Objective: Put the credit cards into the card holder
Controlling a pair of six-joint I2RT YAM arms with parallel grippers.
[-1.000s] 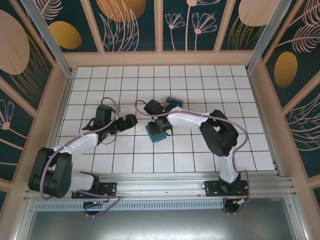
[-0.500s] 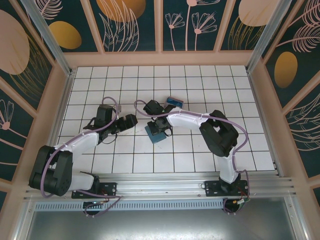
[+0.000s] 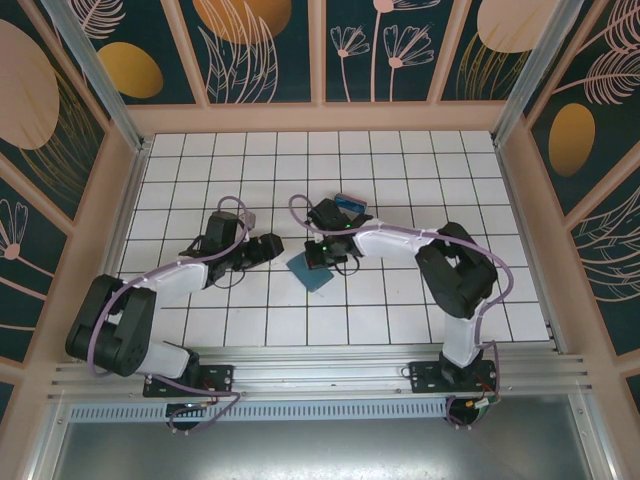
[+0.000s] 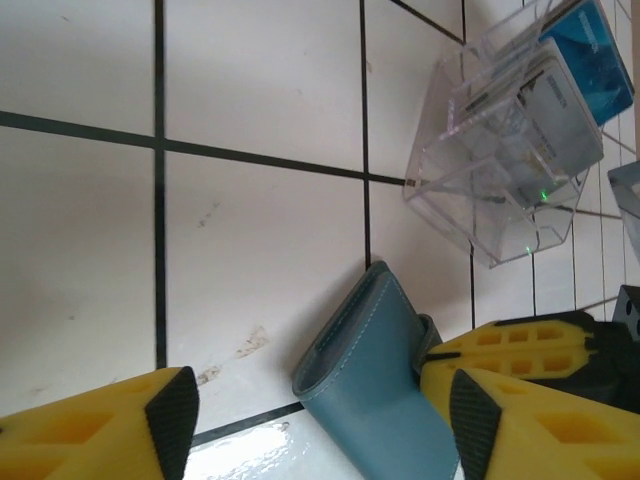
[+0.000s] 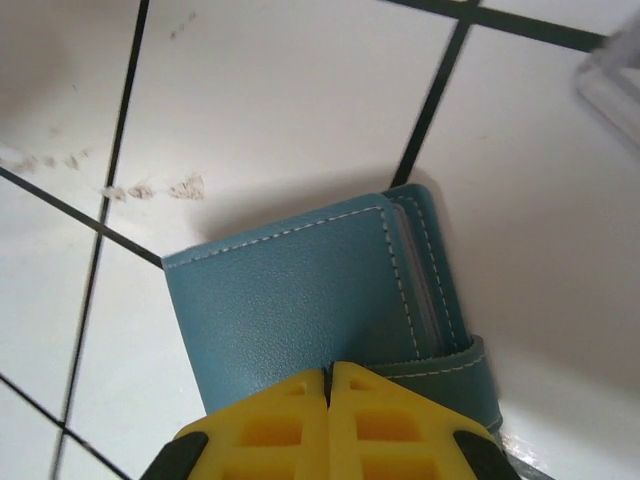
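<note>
Wallet (image 3: 308, 272) closed, flat on centre tiles. Right gripper (image 5: 330, 395) pressed together, tips over wallet cover. Left gripper (image 4: 322, 420) spread at wallet's 9 o'clock edge. Cards (image 4: 590, 45) in clear box (image 4: 500, 160) at 1 o'clock; free tiles toward 6.

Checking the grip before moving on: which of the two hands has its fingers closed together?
The right hand, its yellow fingers pressed together at the teal card holder; the left hand has its fingers wide apart.
</note>
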